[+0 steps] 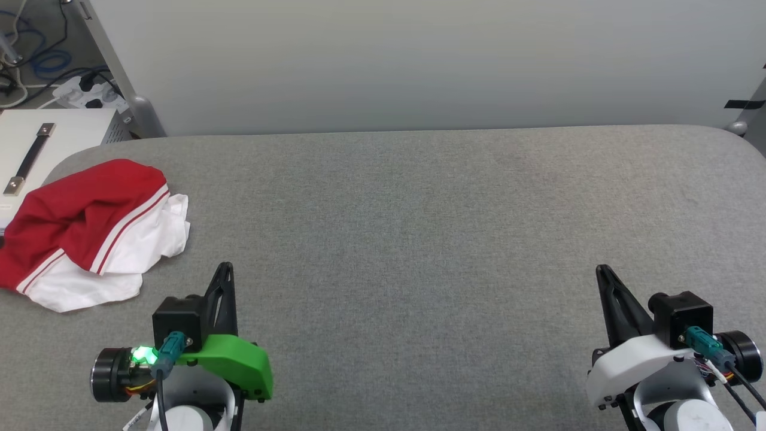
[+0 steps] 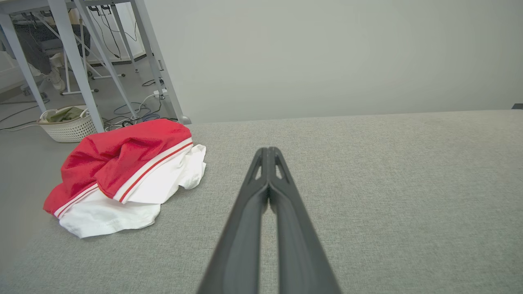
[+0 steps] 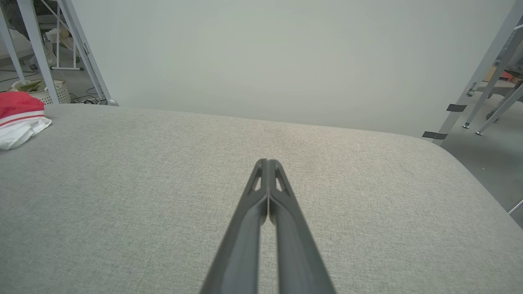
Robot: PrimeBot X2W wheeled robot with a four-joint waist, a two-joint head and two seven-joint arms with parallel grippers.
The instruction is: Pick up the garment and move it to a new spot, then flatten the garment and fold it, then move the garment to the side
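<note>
While well apart from the crumpled red-and-white jersey (image 1: 90,233) far left, left gripper (image 1: 225,268) and right gripper (image 1: 601,270), fingers pressed together.

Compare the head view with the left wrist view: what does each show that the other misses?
Head view: the right gripper, shut, a white power strip and a white case with a dark handle. Left wrist view: a white laundry basket. Both: the crumpled red-and-white garment on the grey padded table, and the shut left gripper.
</note>
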